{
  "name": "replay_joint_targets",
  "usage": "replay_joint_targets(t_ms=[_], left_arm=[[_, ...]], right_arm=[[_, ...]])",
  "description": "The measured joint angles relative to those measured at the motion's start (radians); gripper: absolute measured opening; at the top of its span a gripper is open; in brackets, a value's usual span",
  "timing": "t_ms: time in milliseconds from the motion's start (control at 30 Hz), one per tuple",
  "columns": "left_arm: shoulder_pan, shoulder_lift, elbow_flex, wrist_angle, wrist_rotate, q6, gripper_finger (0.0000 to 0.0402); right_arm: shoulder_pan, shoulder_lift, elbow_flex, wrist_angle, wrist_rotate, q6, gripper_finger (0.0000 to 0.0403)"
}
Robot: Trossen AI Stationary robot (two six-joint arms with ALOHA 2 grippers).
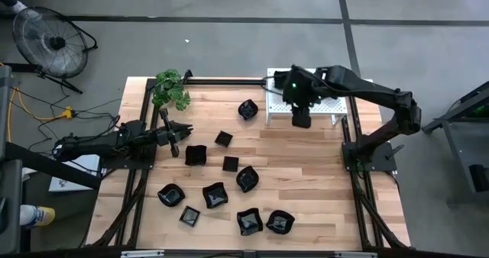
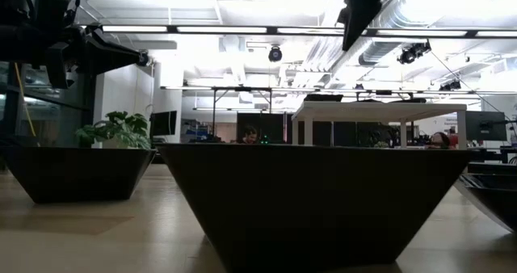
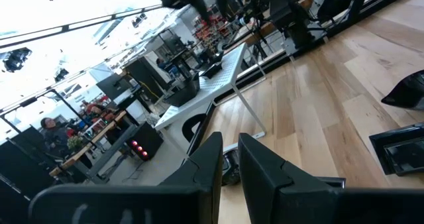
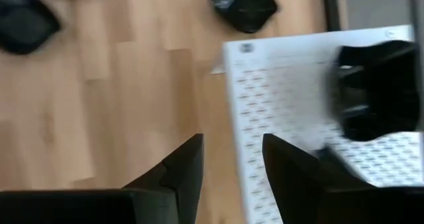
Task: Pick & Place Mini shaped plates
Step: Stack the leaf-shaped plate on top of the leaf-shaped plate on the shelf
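Note:
Several glossy black mini plates lie flat on the wooden table in the high view, among them one (image 1: 247, 109) just left of the white perforated rack (image 1: 328, 105), one (image 1: 223, 139) at mid-table and one (image 1: 280, 223) near the front edge. In the right wrist view another black plate (image 4: 377, 91) rests on the rack (image 4: 285, 85). My right gripper (image 4: 232, 158) hovers open and empty over the rack's front edge. My left gripper (image 1: 177, 136) waits at the table's left side, above the wood, its fingers nearly together and holding nothing.
A potted green plant (image 1: 170, 88) stands at the far left corner. Black frame rails (image 1: 145, 159) run along both table sides. The low view is filled by one plate (image 2: 307, 200) close to the camera, with another (image 2: 77, 172) to its left. A fan (image 1: 50, 37) stands on the floor.

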Motion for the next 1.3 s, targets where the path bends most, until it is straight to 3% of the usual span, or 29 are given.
replay_joint_targets(t_ms=[667,1067,1300], left_arm=[[0.000,0.000,0.000,0.000,0.000,0.000,0.0046],[0.000,0.000,0.000,0.000,0.000,0.000,0.0046],[0.000,0.000,0.000,0.000,0.000,0.000,0.0046]], right_arm=[[0.445,-0.004,0.000,-0.094,-0.156,0.170,0.0140],[0.645,0.181,0.000,-0.077,-0.161,0.435,0.0140],[0.715,0.296,0.000,0.055,-0.305,0.556,0.0139]])
